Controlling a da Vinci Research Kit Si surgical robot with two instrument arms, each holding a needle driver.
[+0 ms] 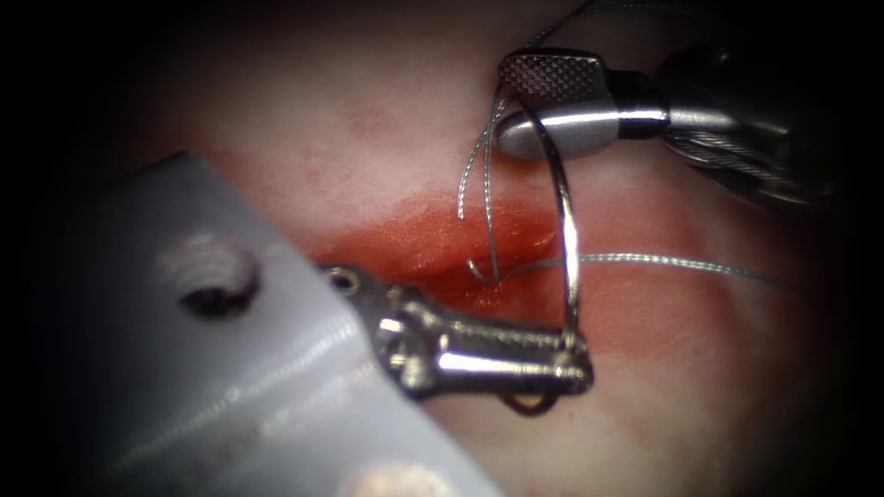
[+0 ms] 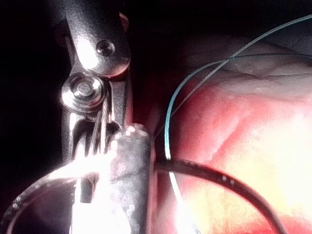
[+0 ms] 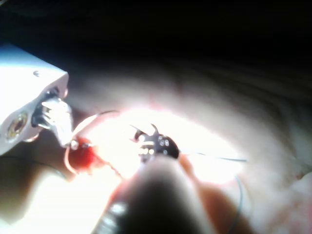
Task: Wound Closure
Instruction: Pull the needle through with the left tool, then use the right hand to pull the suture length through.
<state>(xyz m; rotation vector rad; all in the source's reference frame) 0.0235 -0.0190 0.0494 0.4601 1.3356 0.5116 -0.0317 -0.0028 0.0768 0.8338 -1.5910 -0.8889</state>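
- The pale pink slab of pork tissue (image 1: 368, 120) carries a cut (image 1: 442, 262) running left to right, wet with glossy red fluid (image 1: 433, 230).
- The left arm's silver needle driver (image 1: 575, 364) lies below the cut, its 2 jaws clenched on the curved steel needle (image 1: 566, 221) well along its arc; one long end of the needle curls out beneath the jaws.
- The right arm's needle driver (image 1: 516, 106), with a cross-hatched pad, sits above the cut, jaws parted and holding nothing; the needle's other end arcs up between them.
- The needle stands clear of the tissue.
- The thin grey-green thread (image 1: 681, 262) leaves the cut rightward, and 2 fine strands rise toward the right tool.
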